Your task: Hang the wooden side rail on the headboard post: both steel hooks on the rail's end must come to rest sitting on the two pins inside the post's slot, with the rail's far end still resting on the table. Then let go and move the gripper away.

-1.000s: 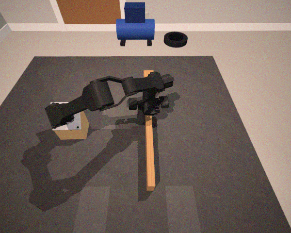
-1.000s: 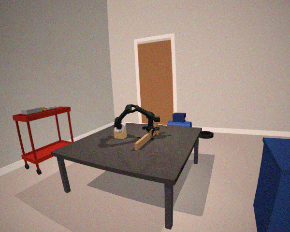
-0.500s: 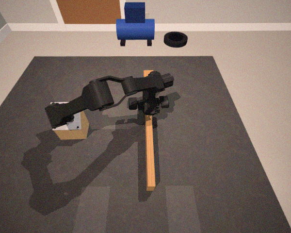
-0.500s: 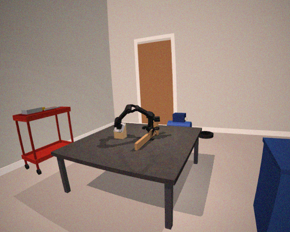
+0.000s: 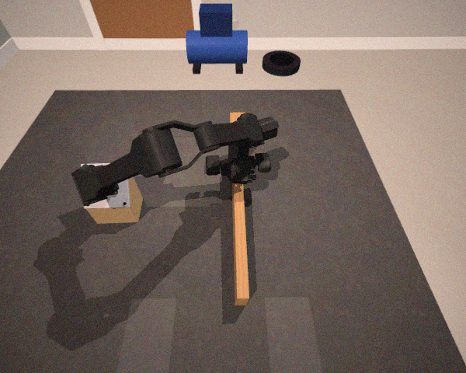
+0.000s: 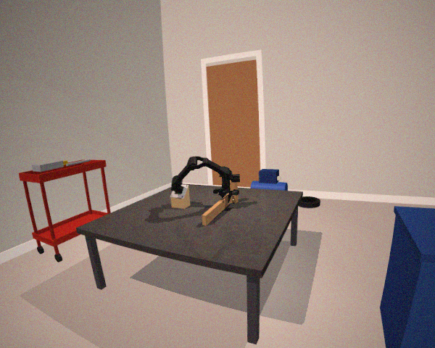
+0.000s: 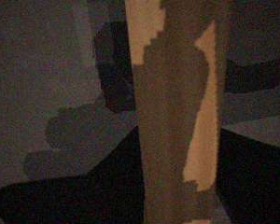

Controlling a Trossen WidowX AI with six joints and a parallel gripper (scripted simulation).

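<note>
The wooden side rail (image 5: 240,249) (image 6: 214,214) (image 7: 170,121) runs from the gripper toward the front of the table. Its far end is low at the table top; I cannot tell whether it touches. My gripper (image 5: 238,179) (image 6: 225,196) (image 7: 165,127) is shut on the rail near its post end, with a dark finger on each side in the wrist view. The headboard post (image 5: 236,116) (image 6: 233,185) stands upright just behind the gripper, mostly covered by the arm. The steel hooks, the slot and the pins cannot be made out, so whether the hooks sit on the pins is hidden.
The arm rises from a wooden base block (image 5: 116,215) (image 6: 180,202) with a light top plate, on the left of the dark table (image 5: 346,260) (image 6: 165,235). The arm arches over to the post. A red cart (image 6: 61,170) and a blue compressor (image 5: 217,47) stand off the table.
</note>
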